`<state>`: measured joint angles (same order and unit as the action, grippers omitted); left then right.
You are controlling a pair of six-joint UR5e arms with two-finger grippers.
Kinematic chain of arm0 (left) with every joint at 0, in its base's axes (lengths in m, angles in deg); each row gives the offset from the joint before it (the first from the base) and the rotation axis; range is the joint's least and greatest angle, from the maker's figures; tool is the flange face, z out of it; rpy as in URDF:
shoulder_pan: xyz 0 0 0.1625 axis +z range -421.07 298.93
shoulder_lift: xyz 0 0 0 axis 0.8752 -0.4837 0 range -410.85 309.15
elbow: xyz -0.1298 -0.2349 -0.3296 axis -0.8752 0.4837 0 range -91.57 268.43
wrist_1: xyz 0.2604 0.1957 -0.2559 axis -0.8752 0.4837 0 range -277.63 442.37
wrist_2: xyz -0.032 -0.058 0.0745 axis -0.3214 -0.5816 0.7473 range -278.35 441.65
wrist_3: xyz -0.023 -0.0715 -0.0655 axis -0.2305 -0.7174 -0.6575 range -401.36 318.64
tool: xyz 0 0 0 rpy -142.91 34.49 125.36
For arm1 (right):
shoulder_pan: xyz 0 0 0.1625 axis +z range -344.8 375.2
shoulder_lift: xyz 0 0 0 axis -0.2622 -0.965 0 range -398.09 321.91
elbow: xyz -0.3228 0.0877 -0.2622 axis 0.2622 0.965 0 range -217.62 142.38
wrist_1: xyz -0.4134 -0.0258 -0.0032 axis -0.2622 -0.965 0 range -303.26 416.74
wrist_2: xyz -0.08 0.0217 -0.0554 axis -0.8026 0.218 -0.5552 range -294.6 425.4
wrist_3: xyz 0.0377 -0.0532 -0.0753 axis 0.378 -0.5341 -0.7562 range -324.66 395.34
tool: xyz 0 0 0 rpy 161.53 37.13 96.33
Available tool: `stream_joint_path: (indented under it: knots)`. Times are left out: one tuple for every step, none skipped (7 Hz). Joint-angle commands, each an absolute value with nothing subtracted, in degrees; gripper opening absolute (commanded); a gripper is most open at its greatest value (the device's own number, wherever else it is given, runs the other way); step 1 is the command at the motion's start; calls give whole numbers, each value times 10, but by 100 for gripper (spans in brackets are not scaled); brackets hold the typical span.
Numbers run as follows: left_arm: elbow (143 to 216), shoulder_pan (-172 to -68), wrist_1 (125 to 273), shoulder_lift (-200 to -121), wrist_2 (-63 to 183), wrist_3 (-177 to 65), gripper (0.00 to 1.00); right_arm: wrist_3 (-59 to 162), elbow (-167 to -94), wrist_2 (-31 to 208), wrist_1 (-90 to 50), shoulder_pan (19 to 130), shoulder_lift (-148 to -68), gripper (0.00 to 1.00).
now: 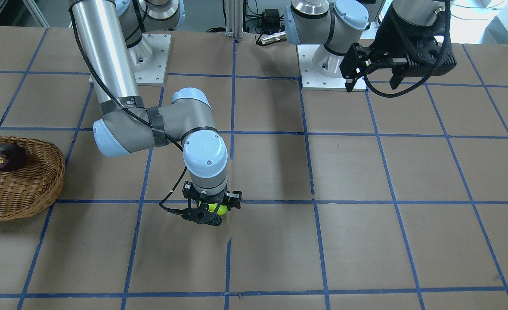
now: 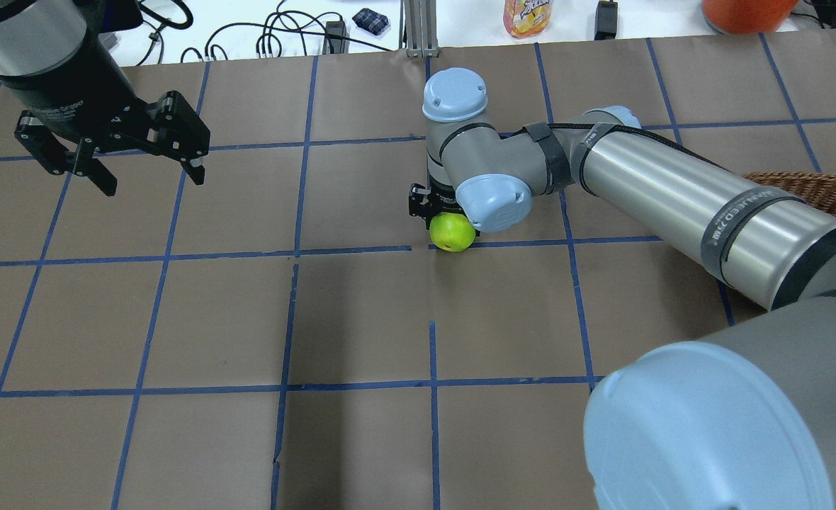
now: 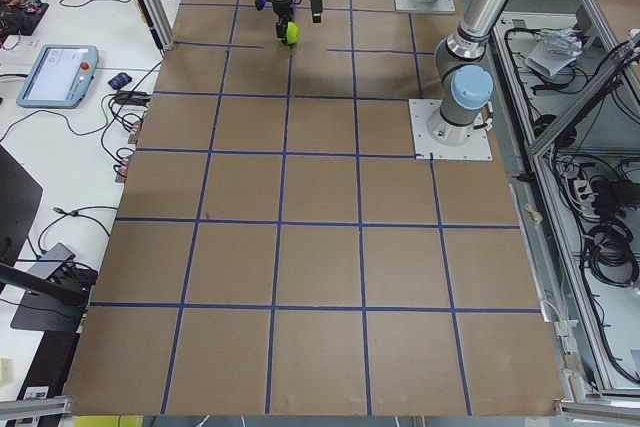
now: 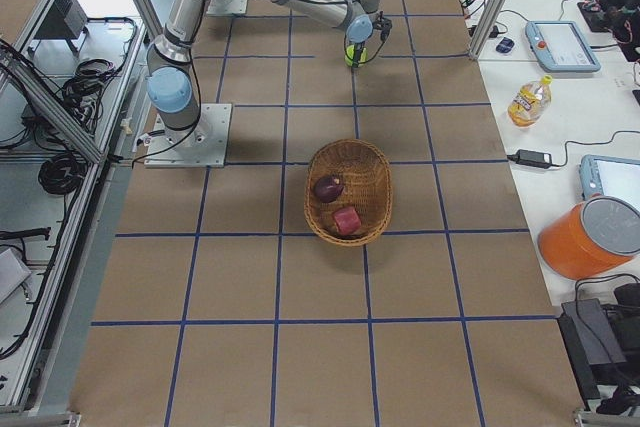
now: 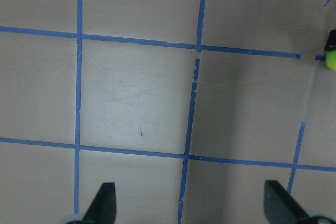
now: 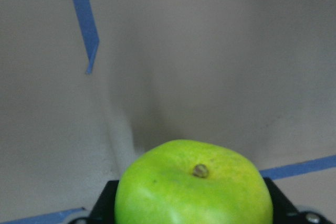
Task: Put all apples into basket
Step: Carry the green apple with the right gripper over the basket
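Your right claw [image 1: 210, 212] is clamped on the yellow-green apple [image 2: 452, 231]. In the right wrist view a dark finger pad [image 6: 103, 206] presses each flank of the fruit. The apple hangs low near the middle of the tabletop [image 2: 361, 319], right by a blue tape line, and you cannot tell whether it touches the paper.

In the overhead view the basket [image 4: 381, 182] lies at 3 o'clock from that apple, well apart from it. It holds the maroon apple [image 4: 328, 187] and the red apple [image 4: 347, 219], close together. The right arm's own forearm [image 2: 673, 191] stretches over the ground between fruit and basket. Under it you have plain brown paper crossed by tape lines.

Your left claw [image 2: 154, 183] hangs at 9 o'clock from the yellow-green apple, well apart and raised. Its fingertips [image 5: 105, 203] are spread wide, with only the grid showing between them.

Mind the borders. An aluminium post [image 2: 418, 28] stands on the far edge at 12 o'clock from the apple. Past that edge a white bench carries a bottle [image 4: 527, 99], a teach pendant [image 4: 562, 44] and an orange bucket [image 4: 590, 237]. On the robot's side, the two mounting plates [image 1: 157, 60] sit near the edge. The basket rests well in from every edge of the tabletop.
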<state>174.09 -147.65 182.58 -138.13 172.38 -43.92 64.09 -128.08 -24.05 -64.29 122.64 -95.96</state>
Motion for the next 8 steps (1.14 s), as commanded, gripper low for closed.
stream_joint_path:
  knots:
    - [1739,-1476,1826,-1383,1723,-440,100,581,-1288,-234,-588,1149,-1027,48]
    - [1738,-1476,1826,-1383,1722,-440,100,480,-1310,-239,-575,1086,-1057,47]
    - [1737,-1476,1826,-1385,1721,-442,100,383,-1350,-240,-579,1028,-1092,47]
    - [1735,-1476,1825,-1386,1721,-443,100,295,-1391,-239,-587,969,-1131,48]
    - [1734,-1476,1826,-1387,1720,-443,100,182,-1424,-239,-592,895,-1164,48]
    - [1735,-1476,1826,-1387,1720,-444,100,64,-1438,-229,-595,821,-1179,48]
    - [1735,-1476,1826,-1387,1720,-444,100,-24,-1441,-215,-595,764,-1184,48]
    - [1735,-1476,1826,-1387,1719,-444,100,-68,-1459,-197,-601,715,-1183,51]
